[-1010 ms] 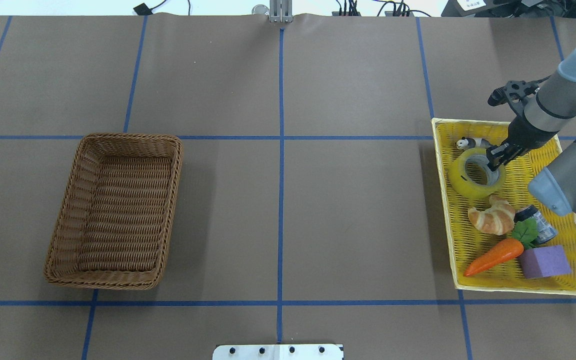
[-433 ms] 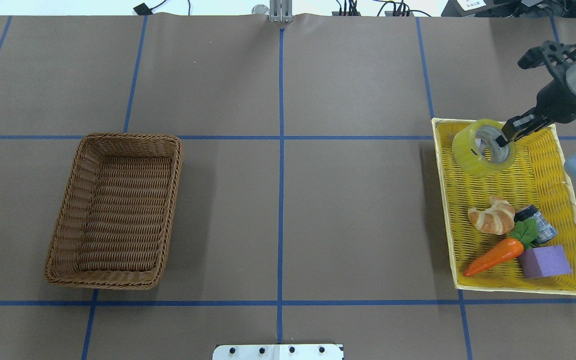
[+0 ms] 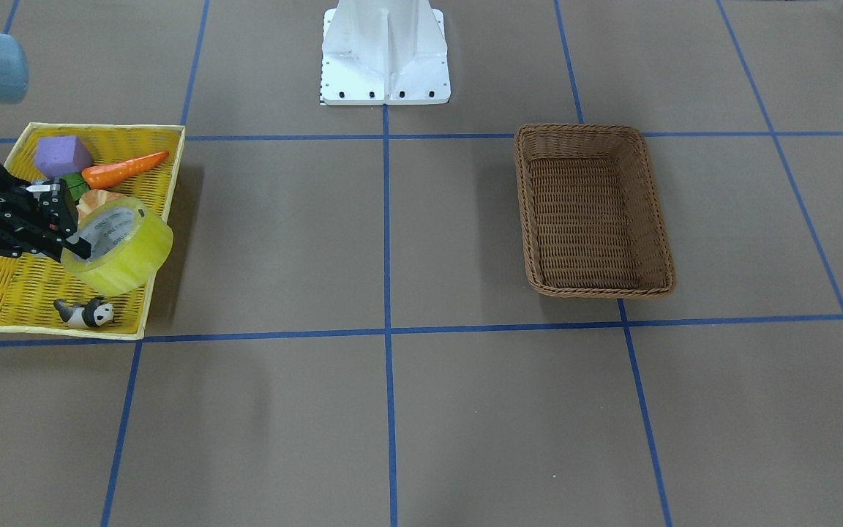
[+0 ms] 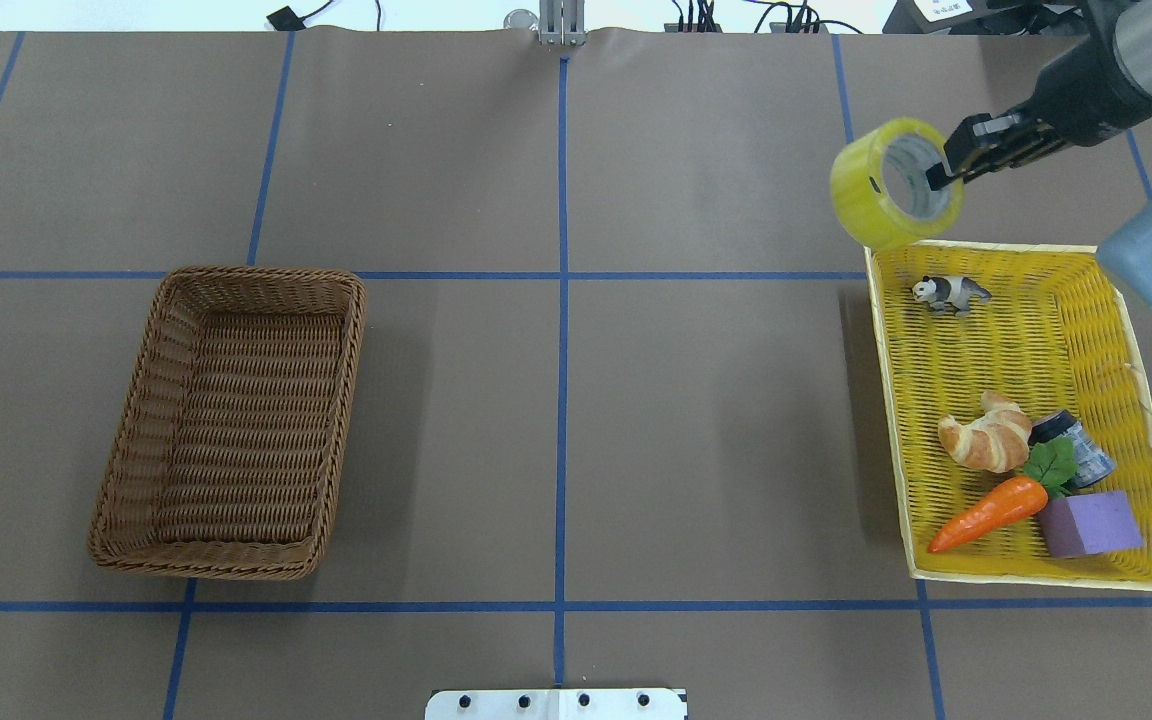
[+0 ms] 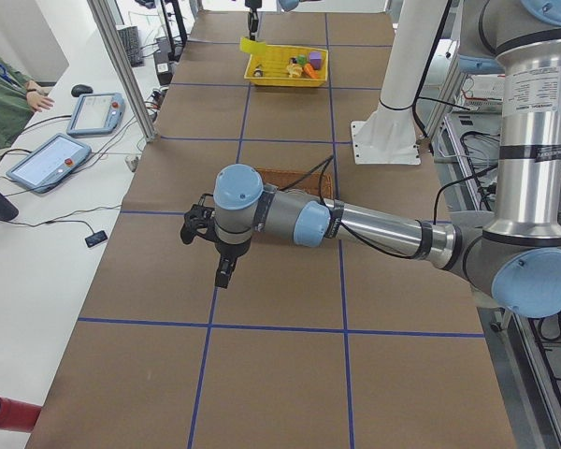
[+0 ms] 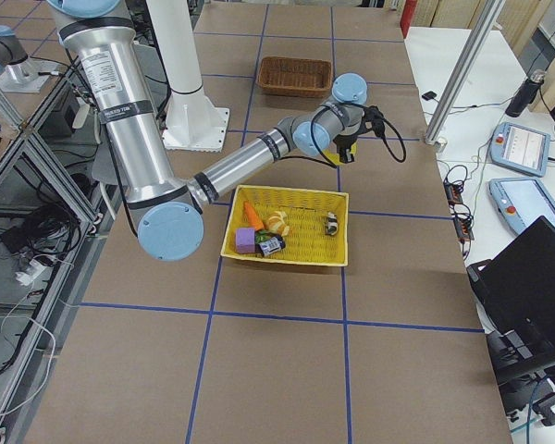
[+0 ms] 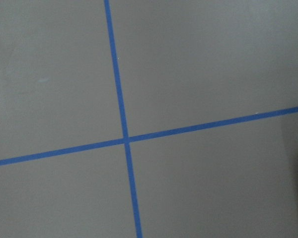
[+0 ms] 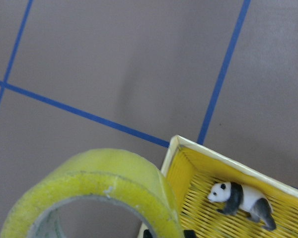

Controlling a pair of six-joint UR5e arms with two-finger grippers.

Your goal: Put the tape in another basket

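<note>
Tape (image 4: 894, 185): lifted clear of the tray (image 4: 996, 350), near its panda (image 4: 951, 293) corner
Right gripper (image 4: 941, 172): clamped on the roll's wall, one finger inside the core
Left gripper (image 5: 221, 269): over the table; whether its fingers are apart or together cannot be told
Basket (image 4: 266, 272): well apart, across the table

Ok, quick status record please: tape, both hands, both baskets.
tape: wide roll of translucent yellow tape, held in the air, off the tray
right hand: shut on the roll's wall
target: deep brown woven wicker basket, empty
source: shallow yellow woven tray, holding toy panda, croissant, carrot, purple block, small bottle
left hand: over bare table, open or shut unclear
</note>
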